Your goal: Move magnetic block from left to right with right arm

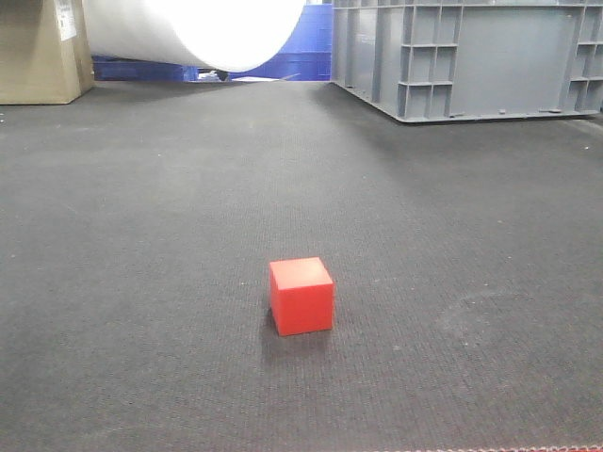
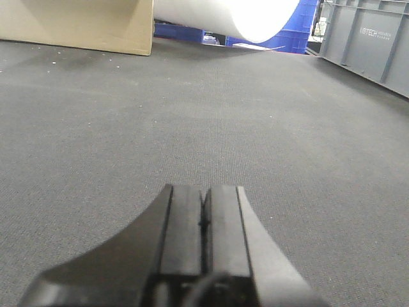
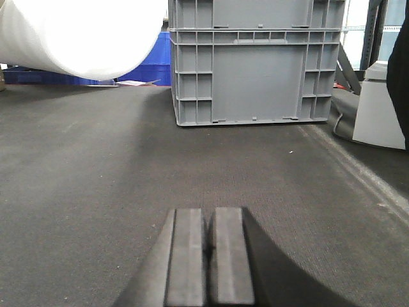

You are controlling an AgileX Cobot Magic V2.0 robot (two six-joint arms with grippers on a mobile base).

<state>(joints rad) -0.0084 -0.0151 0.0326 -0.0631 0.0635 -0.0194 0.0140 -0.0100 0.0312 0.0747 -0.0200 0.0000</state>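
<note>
The magnetic block (image 1: 301, 297), a plain bright-red cube, rests on the dark grey mat (image 1: 141, 235) near the middle of the front view, a little toward the near edge. No arm or gripper appears in that view. In the left wrist view my left gripper (image 2: 204, 192) is shut with nothing between its black fingers, well above the bare mat. In the right wrist view my right gripper (image 3: 208, 214) is likewise shut and empty, pointing toward the grey crate. The block shows in neither wrist view.
A large grey plastic crate (image 1: 471, 56) stands at the back right. A white roll (image 1: 203, 33) hangs over the back centre, with blue bins (image 1: 301, 52) behind it and a cardboard box (image 1: 38, 52) at the back left.
</note>
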